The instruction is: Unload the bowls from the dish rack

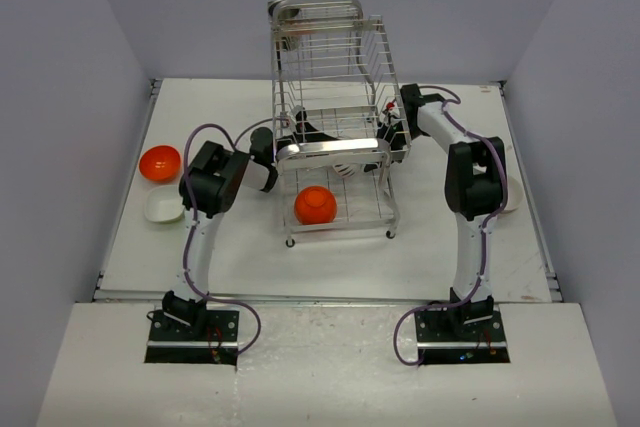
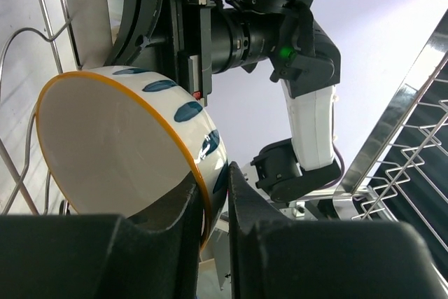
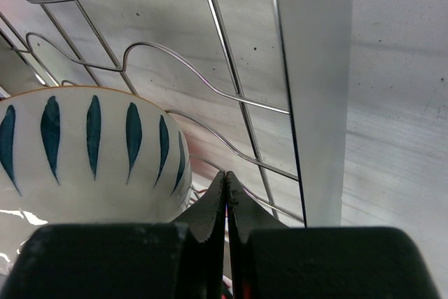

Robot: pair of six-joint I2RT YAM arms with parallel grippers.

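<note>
1. Top external view: the chrome wire two-tier dish rack (image 1: 330, 150) stands at the middle of the white table (image 1: 330, 267).
2. A glossy orange round bowl (image 1: 314, 204) sits on the rack's lower tier, at 6 o'clock just in front of the shiny front bar.
3. A second glossy orange bowl (image 1: 160, 161) lies on the table at 9 o'clock from the rack, well apart from it. A plain white bowl (image 1: 162, 207) lies just beside it at its 6 o'clock.
4. The left arm enters the rack from 9 o'clock and the right arm from 3 o'clock, both at the level of the front bar.
5. Left wrist view: a white bowl with an orange rim and dark teal leaf strokes (image 2: 119, 152) stands tilted on edge among the rack wires, its hollow facing the camera.
6. The left gripper (image 2: 213, 176) is clamped on this bowl's rim at about 5 o'clock, with one finger inside the hollow and the other on the painted outside.
7. The right arm's black wrist fills the space at 12 to 1 o'clock above the bowl. Whether it touches the bowl, I cannot tell.
8. Right wrist view: the right gripper (image 3: 226, 175) has its jaws pressed together with nothing between them.
9. The painted bowl (image 3: 84, 152) lies at 9 o'clock, just beside the tips, with rack wires and a flat upright bar behind.
</note>
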